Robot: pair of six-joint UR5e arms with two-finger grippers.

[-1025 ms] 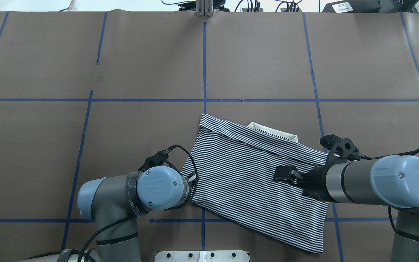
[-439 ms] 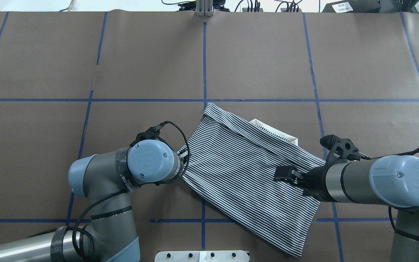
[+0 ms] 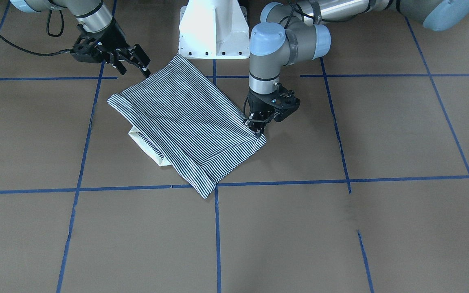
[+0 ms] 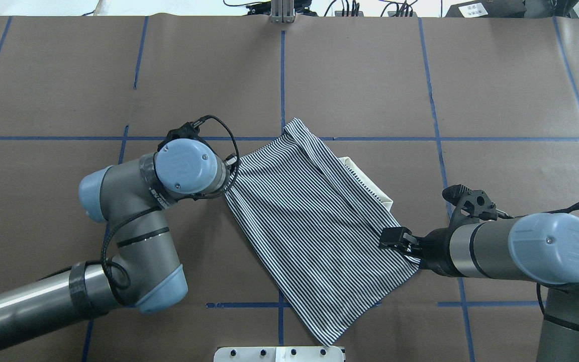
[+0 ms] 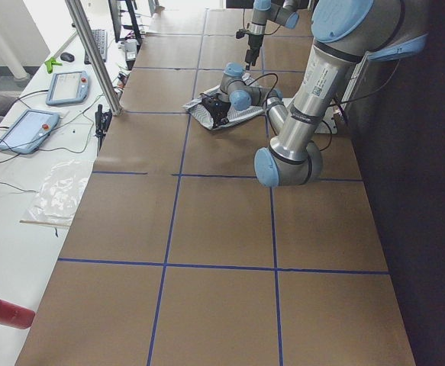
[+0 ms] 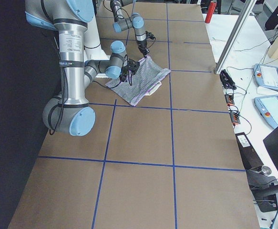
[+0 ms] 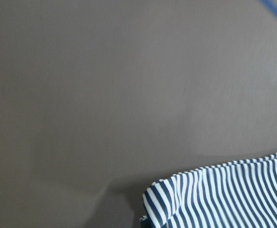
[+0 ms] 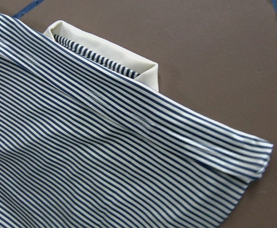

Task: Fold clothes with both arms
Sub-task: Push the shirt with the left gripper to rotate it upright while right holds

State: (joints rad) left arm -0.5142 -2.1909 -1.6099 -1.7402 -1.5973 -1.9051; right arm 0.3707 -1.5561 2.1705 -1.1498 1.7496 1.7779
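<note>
The striped polo shirt (image 4: pixel 309 226) lies folded into a rectangle, skewed on the brown table, with its cream collar (image 4: pixel 370 186) poking out at the far right edge. Seen from the front, my left gripper (image 3: pixel 257 129) points down and is shut on the shirt's (image 3: pixel 185 118) corner; overhead, its own wrist hides it. The left wrist view holds just that striped corner (image 7: pixel 224 194). My right gripper (image 4: pixel 392 240) hangs open and empty just above the shirt's right edge, also seen in front (image 3: pixel 134 67). Its wrist camera looks down on stripes (image 8: pixel 105 156) and collar (image 8: pixel 109 52).
The white pedestal base (image 3: pixel 214 28) stands close behind the shirt. Blue tape lines (image 4: pixel 282 75) grid the brown table cover. Beyond the far edge runs a side bench with tablets (image 5: pixel 66 84), cables and an aluminium post (image 6: pixel 234 33). A red bottle (image 5: pixel 4 313) lies at one corner.
My left arm has swung away from the robot and to the left, dragging its corner along. The whole shirt has turned clockwise in the overhead view. The right arm has stayed put.
</note>
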